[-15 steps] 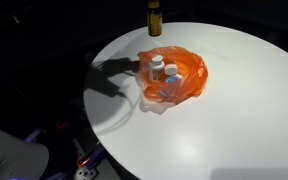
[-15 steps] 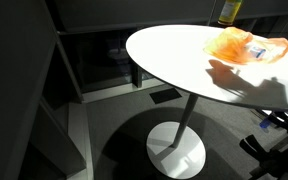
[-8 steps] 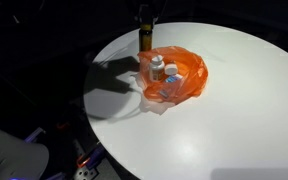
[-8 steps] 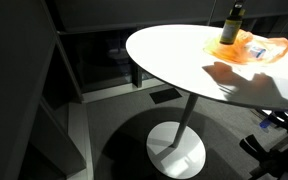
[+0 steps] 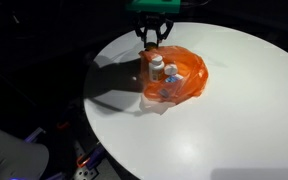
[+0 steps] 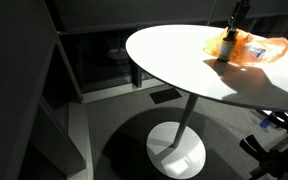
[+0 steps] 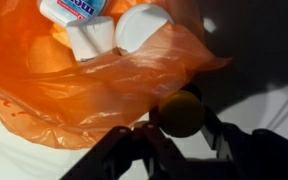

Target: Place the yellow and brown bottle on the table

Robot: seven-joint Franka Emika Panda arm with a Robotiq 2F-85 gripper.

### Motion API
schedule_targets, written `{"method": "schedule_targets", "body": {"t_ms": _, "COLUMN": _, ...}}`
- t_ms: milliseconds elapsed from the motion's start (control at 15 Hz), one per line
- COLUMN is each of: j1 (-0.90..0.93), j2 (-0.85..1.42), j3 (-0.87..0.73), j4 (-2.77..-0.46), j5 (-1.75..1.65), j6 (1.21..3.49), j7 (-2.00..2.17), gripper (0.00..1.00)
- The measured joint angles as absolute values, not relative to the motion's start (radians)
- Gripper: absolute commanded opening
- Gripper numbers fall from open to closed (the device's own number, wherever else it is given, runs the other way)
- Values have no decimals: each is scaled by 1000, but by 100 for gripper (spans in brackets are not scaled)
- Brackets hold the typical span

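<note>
The yellow and brown bottle (image 5: 145, 62) stands upright at the rim side of the orange plastic bag (image 5: 189, 80), low over or on the white round table (image 5: 234, 120). It also shows in an exterior view (image 6: 225, 46). My gripper (image 5: 150, 42) comes down from above and is shut on its top. In the wrist view the yellow cap (image 7: 179, 113) sits between the two dark fingers of the gripper (image 7: 178, 128), right beside the bag (image 7: 74, 90). I cannot tell whether the base touches the table.
Two white-capped bottles (image 5: 157, 63) (image 5: 170, 72) lie in the bag; they also show in the wrist view (image 7: 91, 38) (image 7: 142, 25). The table (image 6: 174, 55) stands on a single pedestal. Its edge is close behind the bottle.
The gripper has come down with the bottle, from above the table's far edge to the table surface beside the orange bag.
</note>
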State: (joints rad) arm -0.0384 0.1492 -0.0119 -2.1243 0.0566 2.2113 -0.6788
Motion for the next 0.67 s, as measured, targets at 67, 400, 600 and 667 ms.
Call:
{"method": "schedule_targets", "body": {"t_ms": 67, "j1": -41, "j2": 151, "j3": -12, "j4": -2125, "j5": 57, "j6": 2219, "j7": -685, "gripper": 76}}
{"method": "schedule_targets", "body": {"t_ms": 400, "j1": -47, "j2": 154, "j3": -12, "j4": -2128, "j5": 56, "j6": 2240, "j7": -692, "gripper": 100}}
{"method": "schedule_targets", "body": {"t_ms": 600, "j1": -42, "j2": 93, "j3": -8, "j4": -2142, "j5": 49, "j6": 2207, "j7": -638, "gripper": 100}}
{"method": "schedule_targets", "body": {"t_ms": 667, "j1": -39, "j2": 64, "j3": -7, "j4": -2147, "j5": 44, "j6": 2190, "j7": -613, "gripper": 100}}
